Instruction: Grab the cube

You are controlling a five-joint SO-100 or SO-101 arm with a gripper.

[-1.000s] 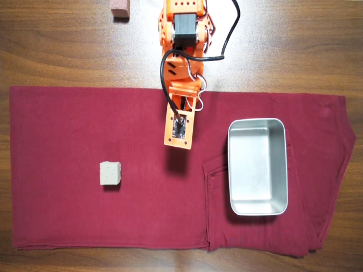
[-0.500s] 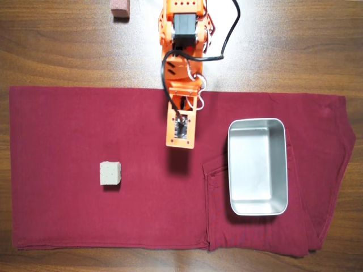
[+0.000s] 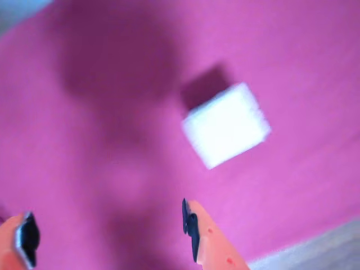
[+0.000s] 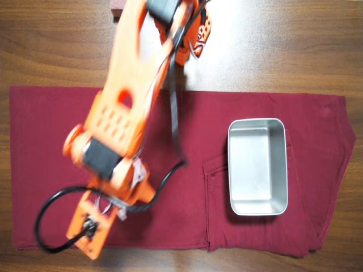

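In the wrist view the cube [image 3: 226,125] shows as a pale, blurred block lying on the red cloth [image 3: 112,112]. It sits ahead of my gripper [image 3: 109,235] and to the right of its centre line. The gripper is open: its two orange fingertips [image 3: 198,232] stand wide apart at the bottom edge with only cloth between them. In the overhead view my orange arm [image 4: 122,113] stretches over the cloth's left part toward the front left and hides the cube.
A metal tray [image 4: 258,211] rests on the right part of the cloth [image 4: 45,124]. A reddish block [image 4: 115,8] peeks out beside the arm at the table's back edge. Bare wooden table [image 4: 295,45] surrounds the cloth.
The arm has swung from the middle back of the cloth out to the front left, over where the cube lay. It is blurred with motion.
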